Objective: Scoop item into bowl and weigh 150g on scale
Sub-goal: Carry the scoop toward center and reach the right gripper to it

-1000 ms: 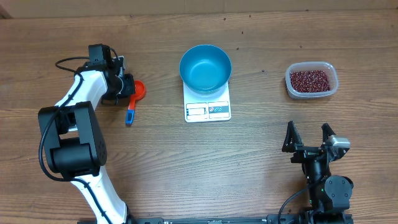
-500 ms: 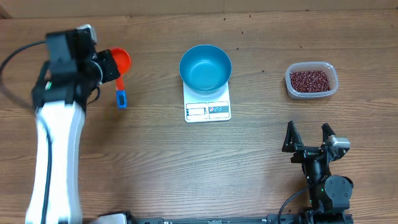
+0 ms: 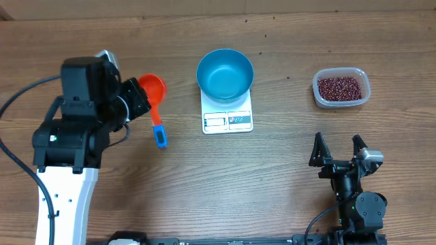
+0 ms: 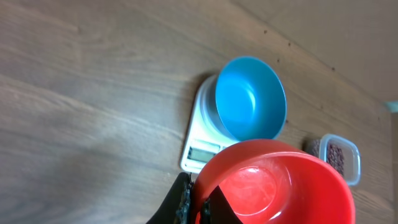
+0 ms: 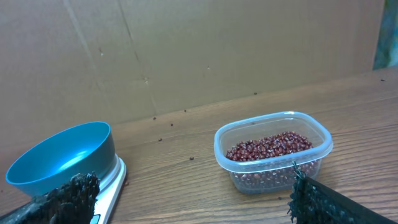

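Observation:
The red scoop (image 3: pixel 152 88) with a blue handle (image 3: pixel 158 133) hangs in the air left of the scale, and my left gripper (image 3: pixel 138 97) is shut on its rim. In the left wrist view the fingers (image 4: pixel 184 199) pinch the wall of the empty scoop (image 4: pixel 273 186). The blue bowl (image 3: pixel 225 73) stands empty on the white scale (image 3: pixel 228 120). Dark red-brown beans (image 3: pixel 338 88) fill a clear container (image 3: pixel 363 95) at the right. My right gripper (image 3: pixel 338 151) rests open near the front right, pointing at the beans (image 5: pixel 267 146) and the bowl (image 5: pixel 62 158).
The left wrist view looks down on the bowl (image 4: pixel 250 99), the scale (image 4: pixel 200 144) and the clear container (image 4: pixel 339 155) beyond. A cardboard wall (image 5: pixel 199 50) closes off the back of the table. Bare wood lies between the scale and the container.
My left arm has lifted the scoop off the table and swung it right, toward the scale. The right arm has not moved.

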`<action>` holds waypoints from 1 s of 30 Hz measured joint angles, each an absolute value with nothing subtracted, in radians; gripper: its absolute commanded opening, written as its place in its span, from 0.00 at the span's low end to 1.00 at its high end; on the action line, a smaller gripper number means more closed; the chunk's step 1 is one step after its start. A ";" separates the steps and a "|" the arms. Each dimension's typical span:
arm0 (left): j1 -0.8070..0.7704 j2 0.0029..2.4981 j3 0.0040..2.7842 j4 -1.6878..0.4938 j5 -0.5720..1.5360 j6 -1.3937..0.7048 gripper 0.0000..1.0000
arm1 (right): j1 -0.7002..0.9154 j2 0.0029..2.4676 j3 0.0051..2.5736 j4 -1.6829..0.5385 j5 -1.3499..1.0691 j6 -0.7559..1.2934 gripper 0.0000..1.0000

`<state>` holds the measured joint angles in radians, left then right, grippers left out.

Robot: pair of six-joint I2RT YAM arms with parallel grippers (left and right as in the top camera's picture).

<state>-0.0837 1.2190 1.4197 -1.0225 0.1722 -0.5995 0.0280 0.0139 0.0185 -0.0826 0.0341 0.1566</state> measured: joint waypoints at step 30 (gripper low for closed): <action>-0.224 1.317 1.419 -1.010 0.172 -0.959 0.04 | 0.028 0.273 0.369 -0.214 -0.667 0.472 1.00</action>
